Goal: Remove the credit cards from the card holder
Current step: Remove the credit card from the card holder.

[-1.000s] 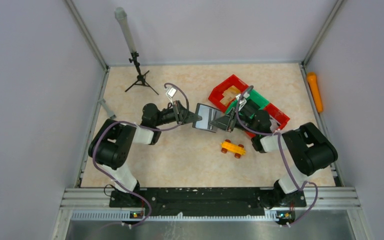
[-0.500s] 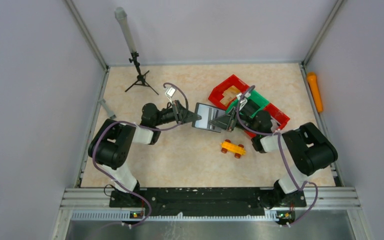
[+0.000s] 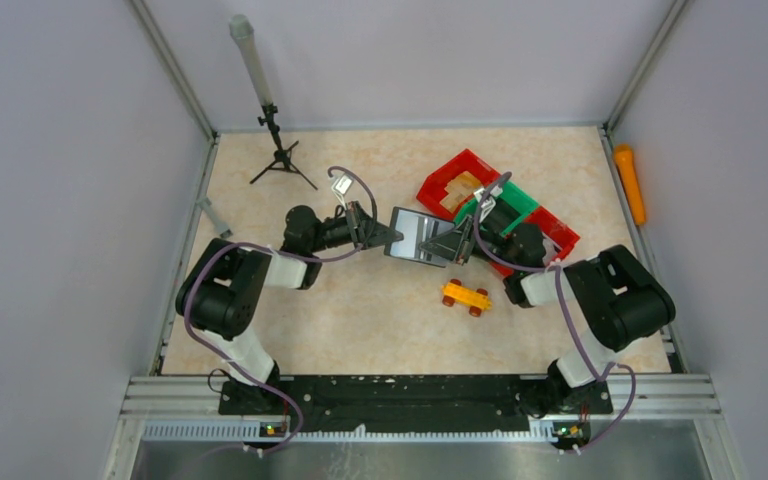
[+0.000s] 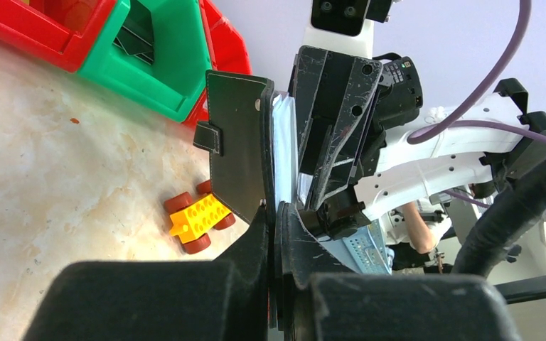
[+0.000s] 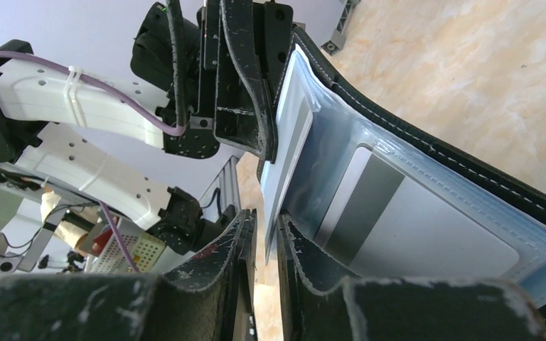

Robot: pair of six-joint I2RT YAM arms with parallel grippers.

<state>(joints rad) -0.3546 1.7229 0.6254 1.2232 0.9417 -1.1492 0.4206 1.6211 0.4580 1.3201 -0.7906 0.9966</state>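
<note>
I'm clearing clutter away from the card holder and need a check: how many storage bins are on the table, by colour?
Red bins: 2
Green bin: 1
Total: 3

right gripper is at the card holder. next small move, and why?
Probably close the right gripper on the pale card whose edge sits between its fingertips; I cannot tell if it already grips. The left gripper is clamped on the card holder, holding it open off the table, so a firm pinch should let that card be drawn out.
</note>
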